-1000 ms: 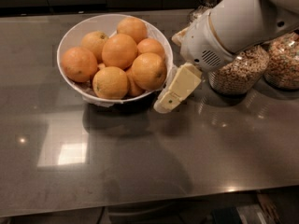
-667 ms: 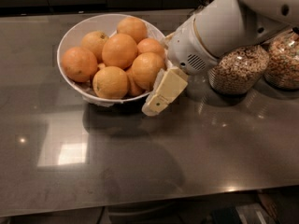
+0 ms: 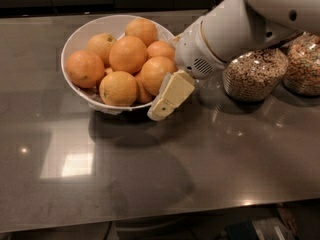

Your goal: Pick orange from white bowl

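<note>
The white bowl stands on the grey counter at the back left, filled with several oranges. A large round orange sits on top in the middle. Another large orange lies at the bowl's right front. My gripper, cream-coloured, hangs from the white arm that comes in from the upper right. It is at the bowl's front right rim, right beside that right-front orange and well above the counter. It holds nothing that I can see.
Two glass jars of cereal stand at the right, one just behind the arm and one at the frame's edge. The grey counter stretches to the front edge.
The gripper has moved left and a little down, from beside the bowl to its front right rim. The bowl and oranges have not moved.
</note>
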Motion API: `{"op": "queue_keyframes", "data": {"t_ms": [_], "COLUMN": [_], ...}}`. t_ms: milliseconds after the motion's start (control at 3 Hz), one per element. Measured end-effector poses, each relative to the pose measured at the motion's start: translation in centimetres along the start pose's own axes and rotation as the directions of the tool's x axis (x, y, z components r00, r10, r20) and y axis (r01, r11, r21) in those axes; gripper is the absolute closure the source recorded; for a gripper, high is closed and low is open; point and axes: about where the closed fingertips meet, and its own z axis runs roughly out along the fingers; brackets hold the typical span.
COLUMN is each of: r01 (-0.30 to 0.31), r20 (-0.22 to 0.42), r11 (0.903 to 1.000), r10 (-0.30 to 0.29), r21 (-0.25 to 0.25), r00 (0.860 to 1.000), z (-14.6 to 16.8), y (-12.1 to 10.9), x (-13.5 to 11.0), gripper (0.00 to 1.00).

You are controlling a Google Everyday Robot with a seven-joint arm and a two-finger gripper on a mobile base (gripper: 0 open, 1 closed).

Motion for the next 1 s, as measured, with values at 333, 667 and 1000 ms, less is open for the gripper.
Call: {"op": "queue_keyframes", "data": {"t_ms": [333, 667, 1000], "r01": [0.010, 0.011, 0.006], "r20": [-0.002, -0.010, -0.021], "r11": [0.9994, 0.9978, 0.9952], "r10": [-0.010, -0.011, -0.004], "r21": [0.034, 0.065, 0.098], "r00": [1.000, 1.000, 1.000], "z": [0.9, 1.3, 1.2], "y": [-1.1, -1.8, -2.4], "x": [-0.4, -0.5, -0.2], "gripper": [0.00, 0.06, 0.19]}}
